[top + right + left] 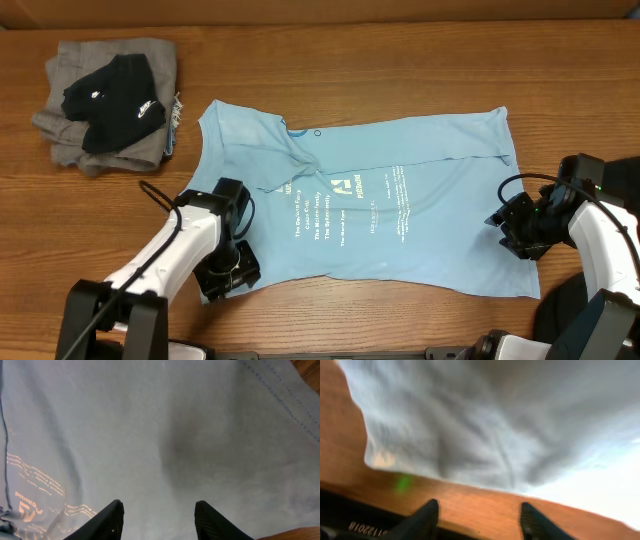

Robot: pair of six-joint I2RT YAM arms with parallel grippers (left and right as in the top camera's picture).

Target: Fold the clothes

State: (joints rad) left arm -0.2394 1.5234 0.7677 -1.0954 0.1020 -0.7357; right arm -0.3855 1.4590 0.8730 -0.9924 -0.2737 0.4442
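The scene is set on a wooden table (420, 60), whose warm brown surface is marked by grain running from side to side. A paler tan strip (300, 8) is seen along its far edge. The wood is lit evenly, and only soft shadows are cast.

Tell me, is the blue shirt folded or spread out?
Spread out: the blue shirt lies flat across the table, lettering showing, with some wrinkles at one end.
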